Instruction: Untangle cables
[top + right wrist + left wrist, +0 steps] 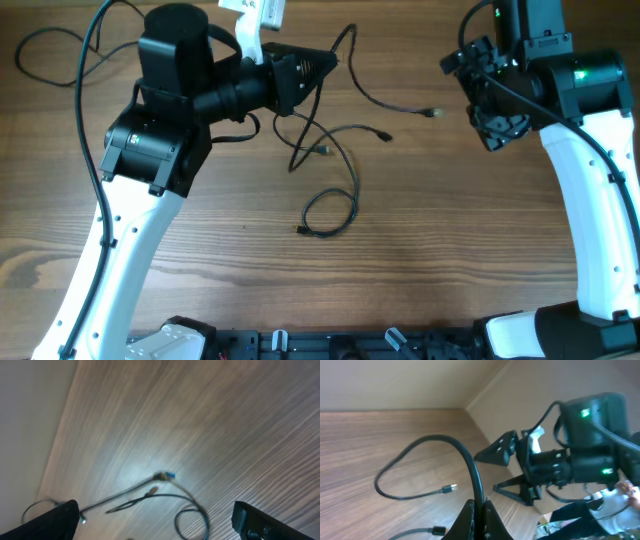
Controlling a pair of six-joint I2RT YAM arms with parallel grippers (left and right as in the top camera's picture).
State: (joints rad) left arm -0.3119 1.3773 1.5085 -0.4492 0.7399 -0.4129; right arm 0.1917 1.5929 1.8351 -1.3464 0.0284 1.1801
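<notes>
Several thin black cables lie on the wooden table (450,230). My left gripper (325,62) is shut on one cable (352,35), which runs on right to a plug end (431,113). In the left wrist view the jaws (481,512) pinch this cable (470,462); it curves left to a plug (448,489). Below the gripper other cables cross in a tangle (318,148), with a closed loop (330,213) nearer the front. My right gripper (492,125) is open and empty, raised at the right. Its view (154,510) shows a blue-tipped plug (167,476) and the loop (192,520) between its wide-apart fingers.
A white bracket (252,14) sits on the left gripper. A thin black wire (45,40) loops at the far left corner. The right arm (575,460) shows in the left wrist view. Black fixtures (330,345) line the front edge.
</notes>
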